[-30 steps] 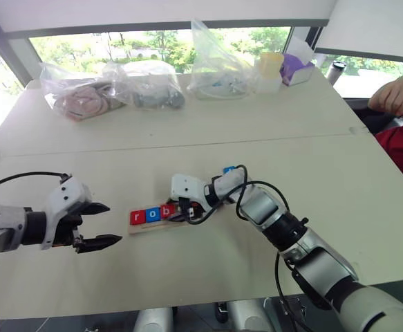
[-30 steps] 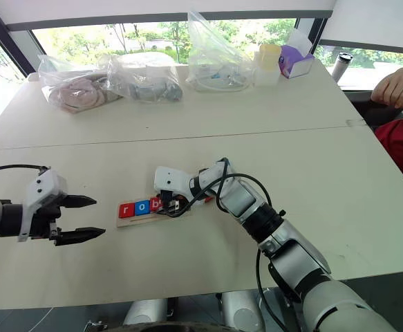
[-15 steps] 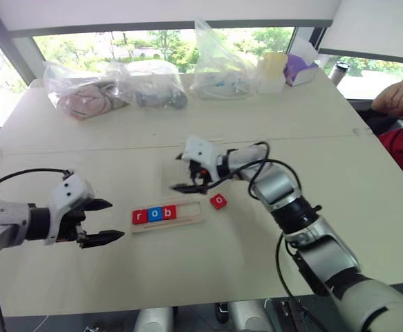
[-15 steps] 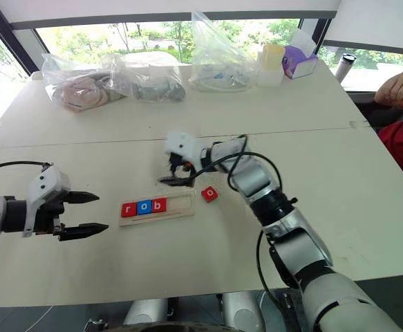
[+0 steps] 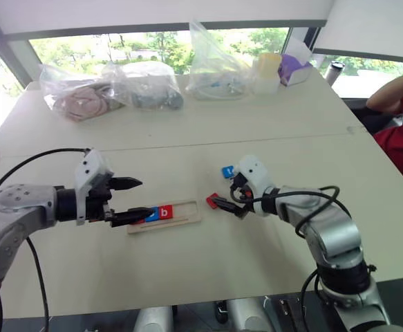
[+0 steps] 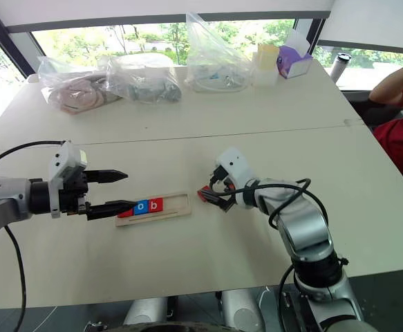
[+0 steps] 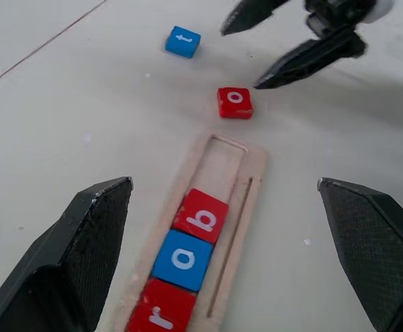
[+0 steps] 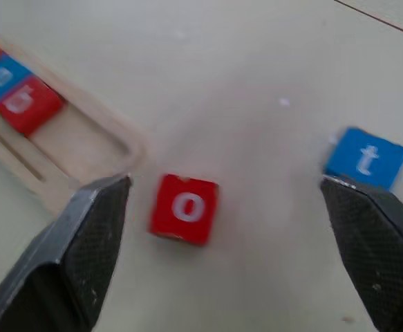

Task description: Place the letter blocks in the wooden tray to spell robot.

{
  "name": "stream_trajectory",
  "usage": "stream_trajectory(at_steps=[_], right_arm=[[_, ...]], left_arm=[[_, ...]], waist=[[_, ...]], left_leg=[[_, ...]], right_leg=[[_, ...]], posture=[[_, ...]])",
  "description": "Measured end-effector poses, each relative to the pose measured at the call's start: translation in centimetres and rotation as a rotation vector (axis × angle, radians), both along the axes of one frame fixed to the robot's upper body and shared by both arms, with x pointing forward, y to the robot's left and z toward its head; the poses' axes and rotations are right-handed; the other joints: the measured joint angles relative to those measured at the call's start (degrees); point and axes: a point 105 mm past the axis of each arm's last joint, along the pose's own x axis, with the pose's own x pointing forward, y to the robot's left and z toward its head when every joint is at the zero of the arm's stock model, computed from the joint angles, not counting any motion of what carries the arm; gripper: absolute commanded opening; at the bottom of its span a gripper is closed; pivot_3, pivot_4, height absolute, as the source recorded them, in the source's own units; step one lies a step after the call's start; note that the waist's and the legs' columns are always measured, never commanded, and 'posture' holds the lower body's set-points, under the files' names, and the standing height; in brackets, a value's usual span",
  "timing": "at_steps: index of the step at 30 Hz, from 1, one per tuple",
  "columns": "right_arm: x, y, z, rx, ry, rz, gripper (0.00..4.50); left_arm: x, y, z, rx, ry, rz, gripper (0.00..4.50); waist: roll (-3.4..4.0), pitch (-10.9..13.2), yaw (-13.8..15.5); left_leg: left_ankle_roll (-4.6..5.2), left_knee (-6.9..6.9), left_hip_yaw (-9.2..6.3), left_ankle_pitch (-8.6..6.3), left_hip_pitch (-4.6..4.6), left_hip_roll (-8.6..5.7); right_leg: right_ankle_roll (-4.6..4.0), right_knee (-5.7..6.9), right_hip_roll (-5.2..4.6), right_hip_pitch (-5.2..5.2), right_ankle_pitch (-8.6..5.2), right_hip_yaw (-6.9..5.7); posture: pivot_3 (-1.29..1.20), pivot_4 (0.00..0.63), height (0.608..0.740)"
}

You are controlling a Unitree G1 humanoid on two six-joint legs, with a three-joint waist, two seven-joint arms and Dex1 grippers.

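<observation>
With r, o, b seated in the tray (image 7: pixel 251 181), my right end effector (image 8: pixel 222 228) hangs released over the red o block (image 8: pixel 185 208) on the table (image 5: pixel 187 270); t block (image 8: pixel 364 158) nearby, left end effector (image 5: pixel 135 198) released by the tray

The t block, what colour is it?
Blue, with a white letter. The t block shows best in the right wrist view, lying on the table.

Silver arms, black cables, seemingly textured black tool (image 5: pixel 223 199) fingers (image 7: pixel 83 242)
</observation>
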Motion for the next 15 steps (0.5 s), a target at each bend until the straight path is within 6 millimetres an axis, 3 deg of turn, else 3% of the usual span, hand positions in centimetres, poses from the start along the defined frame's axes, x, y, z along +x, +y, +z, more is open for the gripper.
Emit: stream_trajectory(at_steps=[9, 12, 15], right_arm=[[0.2, 0.4, -2.6, -0.016, 0.072, -0.075, 4.45], [0.8, 0.5, -2.8, -0.03, 0.046, -0.079, 3.53], [1.2, -0.1, -2.9, -0.057, 0.024, -0.087, 1.99]], left_arm=[[1.9, -0.5, 0.2, -0.021, -0.071, 0.003, 4.5], [1.9, -0.6, 0.0, -0.021, -0.068, -0.001, 4.5], [1.9, -0.7, -0.2, -0.012, -0.065, -0.006, 4.5]], waist=[[-0.02, -0.01, -0.05], [-0.03, -0.02, -0.06], [-0.03, -0.02, -0.01]], left_leg=[[-0.01, 0.04, 0.23, 0.0, -0.12, -0.09], [-0.01, 0.04, 0.22, 0.0, -0.1, -0.08], [-0.01, 0.04, 0.21, 0.0, -0.08, -0.08]], right_leg=[[0.31, -0.15, -0.1, -0.01, 0.09, 0.13], [0.32, -0.14, -0.07, -0.01, 0.09, 0.14], [0.19, -0.12, -0.06, 0.0, 0.01, 0.13]], posture=[[0.0, 0.15, 0.74], [0.0, 0.15, 0.74], [0.0, 0.15, 0.74]])
